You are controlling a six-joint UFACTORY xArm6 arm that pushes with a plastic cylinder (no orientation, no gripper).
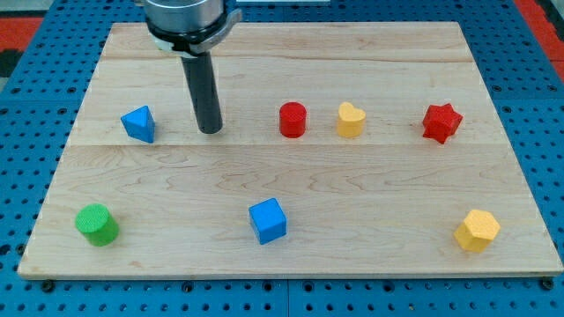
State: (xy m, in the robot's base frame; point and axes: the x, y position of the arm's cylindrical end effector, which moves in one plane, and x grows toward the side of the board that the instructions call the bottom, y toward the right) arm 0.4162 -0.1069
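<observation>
You have a wooden board (291, 176) on a blue pegboard (26, 106), with eight blocks well apart from one another, a green one at upper left mostly hidden behind the rod's mount.

At lower left sits the green cylinder (96, 224), upright. Above it, left of centre, the blue triangular block (139, 123) rests on a flat face. Just to its right my tip (210, 131) stands on the wood, touching nothing; the rod hangs straight down from its mount at the frame's top. There are no jaws here to open or close, only the bare rod end.

Further right in the same row come the red cylinder (293, 120), the yellow heart-shaped block (350, 120) and the red star-shaped block (441, 122). Bottom centre lies the blue cube (268, 220), turned askew. At lower right is the yellow hexagonal block (477, 230).
</observation>
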